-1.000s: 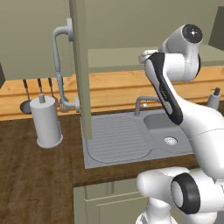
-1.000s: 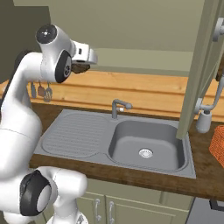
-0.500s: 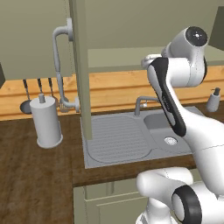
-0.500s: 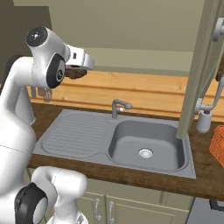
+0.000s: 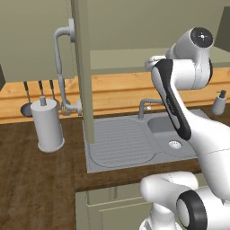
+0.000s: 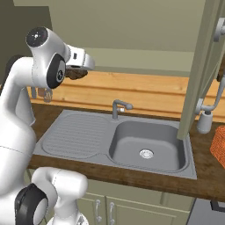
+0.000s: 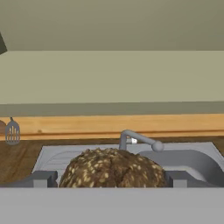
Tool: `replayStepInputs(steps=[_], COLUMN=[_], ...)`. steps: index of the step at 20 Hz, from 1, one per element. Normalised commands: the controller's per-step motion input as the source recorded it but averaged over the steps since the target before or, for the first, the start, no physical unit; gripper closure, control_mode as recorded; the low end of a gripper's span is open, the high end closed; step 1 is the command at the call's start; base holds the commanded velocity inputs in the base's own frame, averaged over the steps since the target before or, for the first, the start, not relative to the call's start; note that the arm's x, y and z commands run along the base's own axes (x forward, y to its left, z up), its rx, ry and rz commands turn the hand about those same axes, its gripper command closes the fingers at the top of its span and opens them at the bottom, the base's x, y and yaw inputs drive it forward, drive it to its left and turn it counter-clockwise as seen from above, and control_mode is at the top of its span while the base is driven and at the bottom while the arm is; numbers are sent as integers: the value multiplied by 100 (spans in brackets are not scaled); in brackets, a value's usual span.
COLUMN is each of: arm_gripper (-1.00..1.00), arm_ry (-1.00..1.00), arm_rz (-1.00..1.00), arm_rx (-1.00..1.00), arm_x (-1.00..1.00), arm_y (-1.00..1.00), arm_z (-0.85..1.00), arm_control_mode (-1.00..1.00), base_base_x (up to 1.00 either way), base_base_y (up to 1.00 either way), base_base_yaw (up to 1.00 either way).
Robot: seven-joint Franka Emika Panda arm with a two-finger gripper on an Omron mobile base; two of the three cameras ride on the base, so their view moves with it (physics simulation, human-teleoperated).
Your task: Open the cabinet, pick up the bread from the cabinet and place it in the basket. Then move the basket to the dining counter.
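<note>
1. Your bread (image 7: 114, 168), a seeded brown lump, sits between the fingers (image 7: 40, 178), spread wide around it, high above the sink (image 6: 145, 147).
2. It looks light, soft and crumbly; hold its widest middle gently.
3. The basket (image 6: 219, 144) waits on the worktop (image 6: 206, 176), well to the right.

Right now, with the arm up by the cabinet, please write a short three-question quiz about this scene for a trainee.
1. True or false: the bread sits between the two fingers of the gripper.
2. What lies directly below the bread in the hand view? A) basket B) sink C) dining counter
3. The cabinet door is ____ (open/closed).

Key: 1 true; 2 B; 3 open.
</note>
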Motion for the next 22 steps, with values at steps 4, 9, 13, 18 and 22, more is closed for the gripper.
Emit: replayStepInputs(steps=[4,9,13,18,22], arm_gripper=[100,100,100,100,100], arm_ry=[2,0,0,0,0], arm_rz=[0,0,0,0,0], arm_rx=[0,1,0,0,0], arm_x=[-4,-13,0,0,0], arm_y=[0,-3,0,0,0], arm_z=[-2,-1,0,0,0], arm_control_mode=[-100,100,100,100,100], base_base_x=[0,-80,-100,-100,-76], base_base_y=[0,-27,-35,-31,-72], base_base_yaw=[0,-6,-8,-7,-4])
